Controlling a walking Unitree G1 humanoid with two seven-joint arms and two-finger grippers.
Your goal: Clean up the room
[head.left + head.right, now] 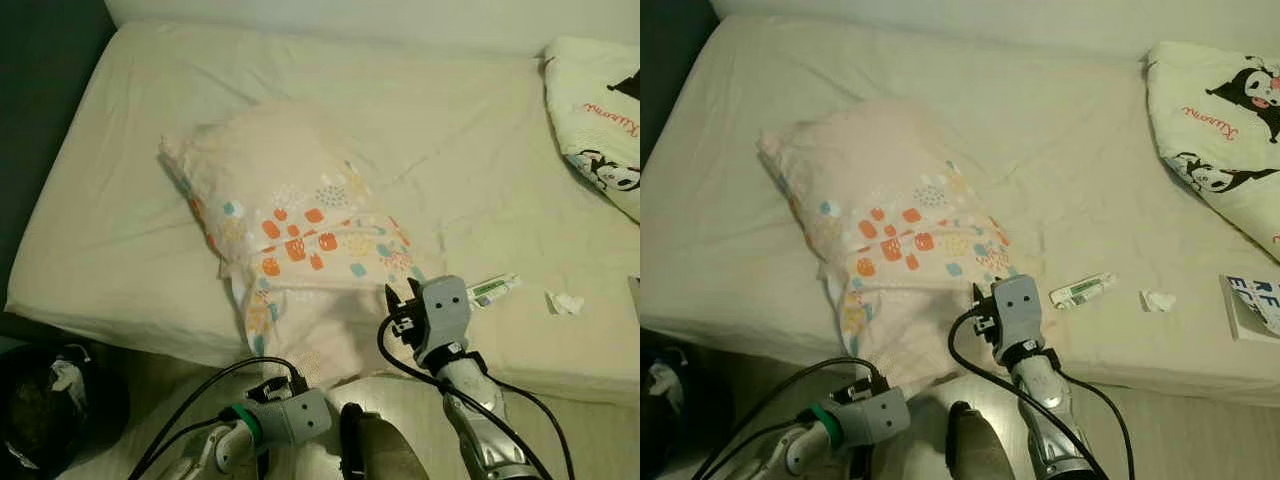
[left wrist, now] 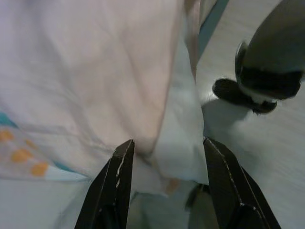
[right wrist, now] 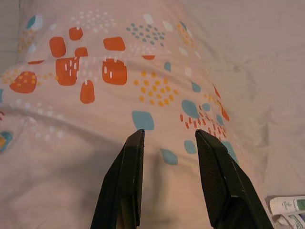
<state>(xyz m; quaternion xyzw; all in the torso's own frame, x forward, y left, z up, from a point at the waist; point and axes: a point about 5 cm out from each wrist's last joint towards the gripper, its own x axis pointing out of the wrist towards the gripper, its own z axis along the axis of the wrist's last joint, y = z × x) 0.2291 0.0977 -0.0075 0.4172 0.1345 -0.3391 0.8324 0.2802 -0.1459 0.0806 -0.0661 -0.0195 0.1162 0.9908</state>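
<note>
A: Pillow [image 1: 290, 230] lies across the near side of the bed [image 1: 120, 200], and we see its lower end drooping over the edge toward the floor [image 1: 1200, 430].

B: We have the right gripper [image 3: 167, 143] at its patterned face, jaws spread. The left gripper [image 2: 167, 148] sits low at the hanging end, jaws spread around a fold.

A: A tube [image 1: 1082, 290] lies nearby on the sheet.
</note>
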